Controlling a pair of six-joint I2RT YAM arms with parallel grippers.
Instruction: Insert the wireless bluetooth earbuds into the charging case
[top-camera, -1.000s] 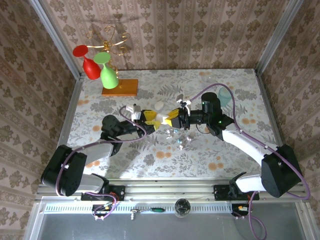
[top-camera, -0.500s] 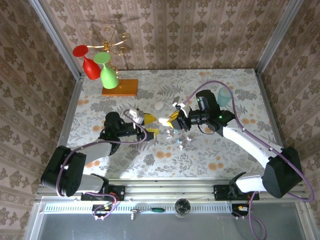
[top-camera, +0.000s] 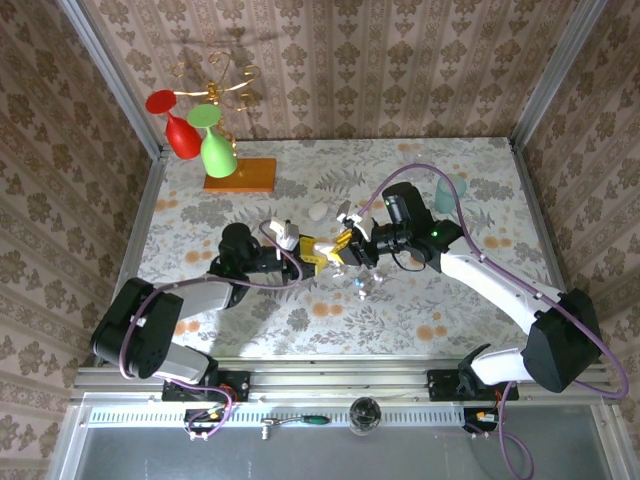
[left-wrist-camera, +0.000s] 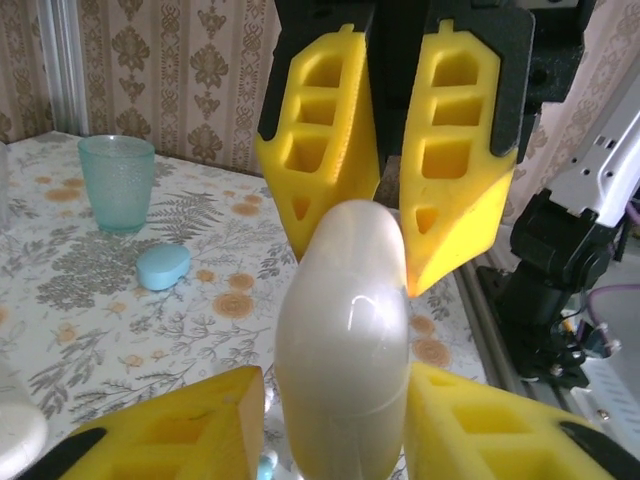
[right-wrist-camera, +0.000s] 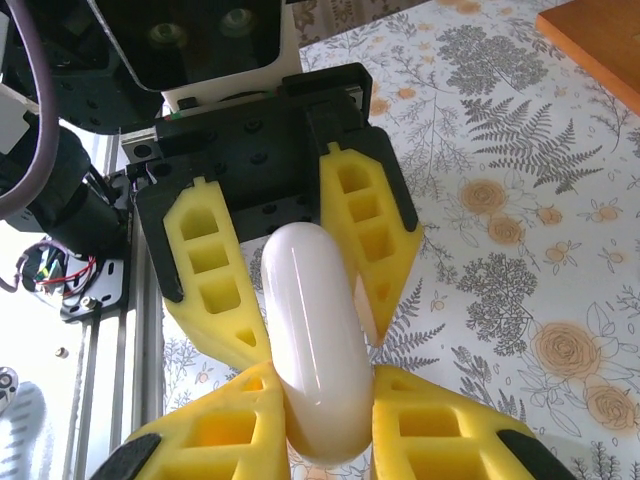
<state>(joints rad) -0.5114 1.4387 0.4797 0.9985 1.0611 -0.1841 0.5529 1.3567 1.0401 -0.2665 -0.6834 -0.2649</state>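
Over the middle of the table, my left gripper (top-camera: 318, 251) and my right gripper (top-camera: 342, 247) meet tip to tip. Both are shut on the same glossy white pebble-like charging case, one at each end. From the right wrist, that white item (right-wrist-camera: 312, 345) runs from my own fingers (right-wrist-camera: 225, 425) up to the left gripper (right-wrist-camera: 300, 265). A light-blue item lies on the table near the cup, apart from both grippers. Tiny glinting pieces, apparently the earbuds (top-camera: 362, 285), lie on the table just in front of the grippers.
A teal cup (top-camera: 450, 190) stands at the back right, with its twin view (left-wrist-camera: 117, 182) beyond the light-blue item. Another white pebble (top-camera: 318, 211) lies behind the grippers. A stand with red and green glasses on an orange base (top-camera: 240, 175) is at the back left.
The left gripper opened and drew back to the left, then came back right and closed on the white item. The right gripper shifted slightly left, still holding it.
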